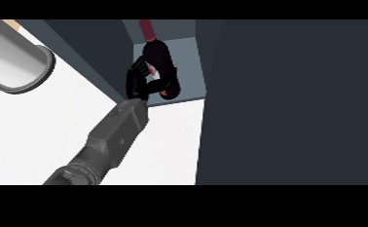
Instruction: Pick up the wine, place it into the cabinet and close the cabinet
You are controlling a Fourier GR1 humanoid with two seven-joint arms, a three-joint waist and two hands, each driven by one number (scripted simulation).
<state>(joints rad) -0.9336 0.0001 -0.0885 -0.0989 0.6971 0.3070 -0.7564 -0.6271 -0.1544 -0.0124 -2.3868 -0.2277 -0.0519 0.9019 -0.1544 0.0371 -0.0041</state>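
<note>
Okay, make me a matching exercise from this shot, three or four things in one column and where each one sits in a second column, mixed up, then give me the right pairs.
Things:
1. wine bottle
2. hand
3. cabinet door
4. grey cylinder

Places:
A. filling the view's right side
B. at the view's left edge, on the white counter
C. inside the cabinet opening
D. curled round the bottle

Pairs: 1-C, 2-D, 3-A, 4-B

arm: grey, boxy, faceted panels | wrist end: wider block, flat faces | lower end: darker ribbed round collar | hand: black, slim jointed fingers
</note>
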